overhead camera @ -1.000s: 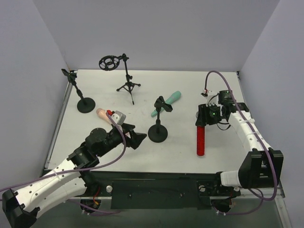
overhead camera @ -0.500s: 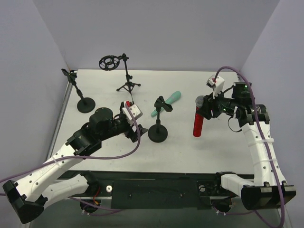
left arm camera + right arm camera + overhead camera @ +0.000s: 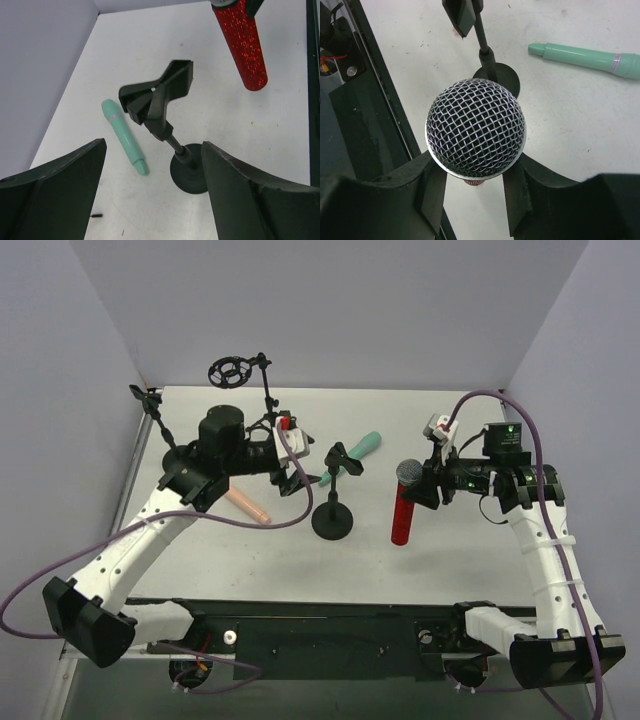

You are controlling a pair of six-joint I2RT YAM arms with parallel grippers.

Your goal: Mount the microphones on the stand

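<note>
White table (image 3: 450,560): mint mic (image 3: 366,445), pink mic (image 3: 247,507) lying flat; ctr stand (image 3: 332,520), left stand (image 3: 155,415), rear tripod (image 3: 267,390) upright.

The left gripper (image 3: 296,472) has swung from the lower left up to left of centre, uncovering the peach-pink microphone (image 3: 247,505). The right gripper (image 3: 420,486) has raised the red microphone (image 3: 400,517) off the table (image 3: 470,570) and carried it leftward, towards centre.

No lettering, brand, number or sign showing legibly anywhere, nothing readable appearing on the red microphone (image 3: 240,45), the mint-green microphone (image 3: 124,136) or the clip stand (image 3: 159,100).
</note>
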